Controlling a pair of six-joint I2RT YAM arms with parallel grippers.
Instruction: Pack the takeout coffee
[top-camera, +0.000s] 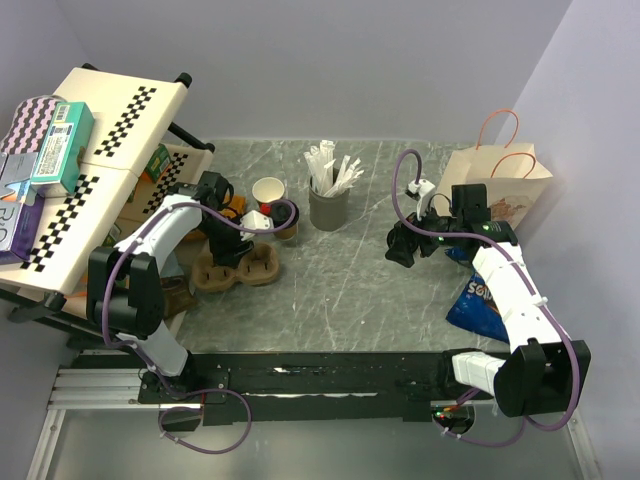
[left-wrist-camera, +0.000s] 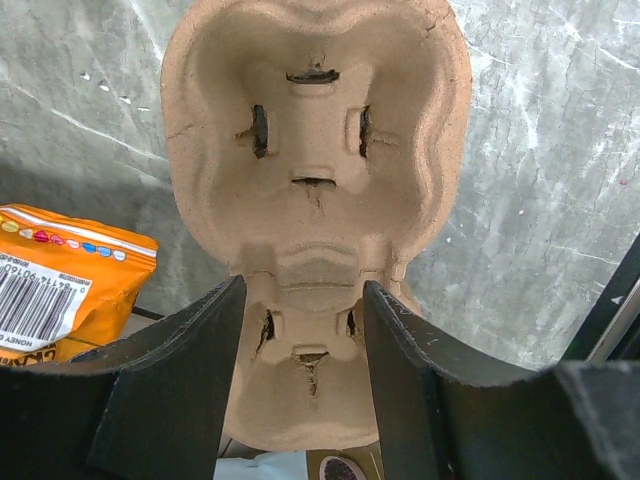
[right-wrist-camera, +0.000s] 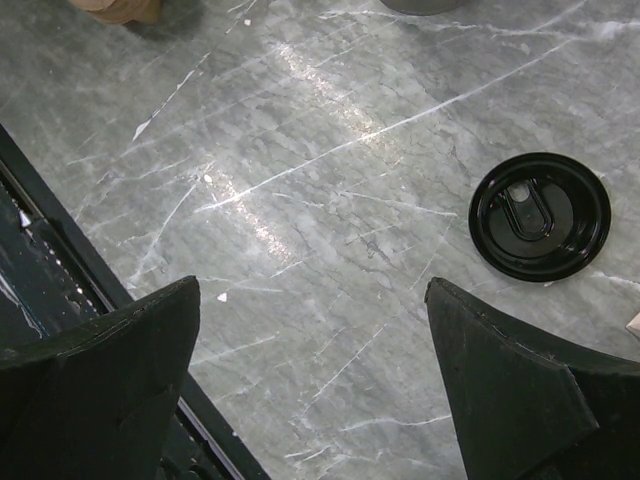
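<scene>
An upright brown takeout coffee cup (top-camera: 268, 191), white inside and without a lid, stands behind the brown moulded cup carrier (top-camera: 243, 268). My left gripper (top-camera: 226, 252) is down at the carrier's left cell. In the left wrist view its black fingers (left-wrist-camera: 190, 370) flank the carrier's near pocket (left-wrist-camera: 308, 370), close against its sides; whether they press it I cannot tell. A black round lid (right-wrist-camera: 540, 215) lies flat on the marble table just behind my right gripper (right-wrist-camera: 310, 330), which hangs open over bare table with nothing between its fingers.
A grey cup of white sticks (top-camera: 328, 203) stands mid-table. A kraft paper bag with handles (top-camera: 497, 178) and a blue snack bag (top-camera: 478, 303) sit at the right. An orange snack bag (left-wrist-camera: 60, 285) and a cart with checker-marked boxes (top-camera: 110, 150) crowd the left.
</scene>
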